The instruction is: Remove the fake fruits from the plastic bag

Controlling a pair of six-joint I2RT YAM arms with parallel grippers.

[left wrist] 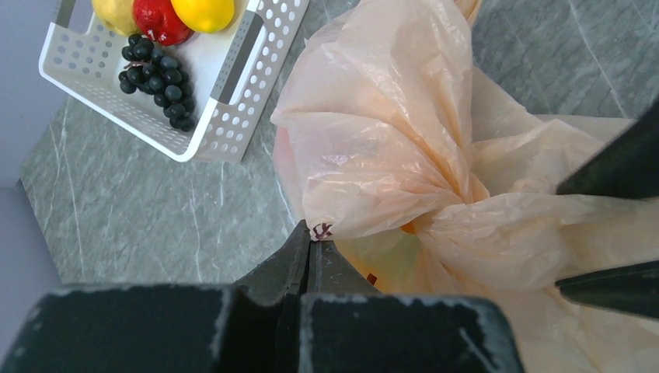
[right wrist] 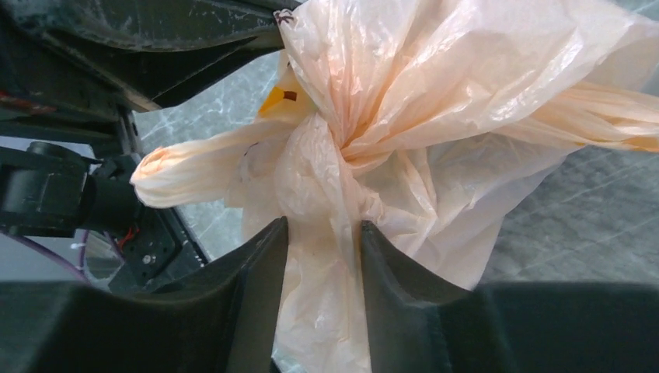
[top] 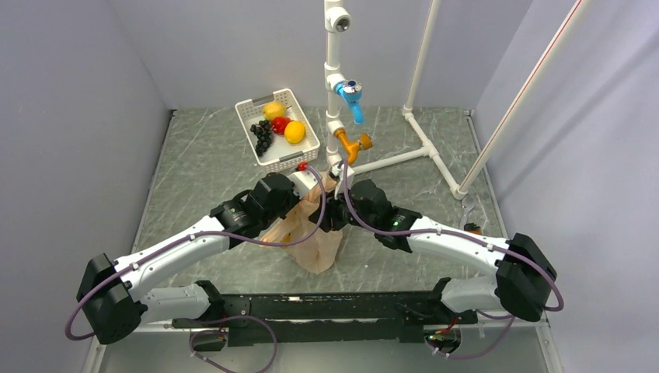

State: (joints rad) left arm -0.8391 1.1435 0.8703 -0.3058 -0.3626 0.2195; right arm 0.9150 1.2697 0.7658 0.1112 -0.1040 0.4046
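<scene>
The peach-orange plastic bag (top: 312,237) hangs bunched between both grippers at the middle of the table. My left gripper (left wrist: 314,239) is shut on a thin edge of the bag (left wrist: 388,132). My right gripper (right wrist: 324,227) is closing on a twisted bunch of the bag (right wrist: 435,101), with plastic filling the gap between its jaws. A pale yellow-green shape (left wrist: 388,260) shows faintly through the plastic; the fruits inside are otherwise hidden. A red apple (top: 280,124) lies in the white basket (top: 307,148).
The basket (left wrist: 233,116) at the back left also holds black grapes (top: 263,136), a yellow lemon (top: 273,109) and an orange fruit (top: 294,132). A white pipe stand (top: 334,85) with blue and orange taps rises behind the grippers; its legs spread right.
</scene>
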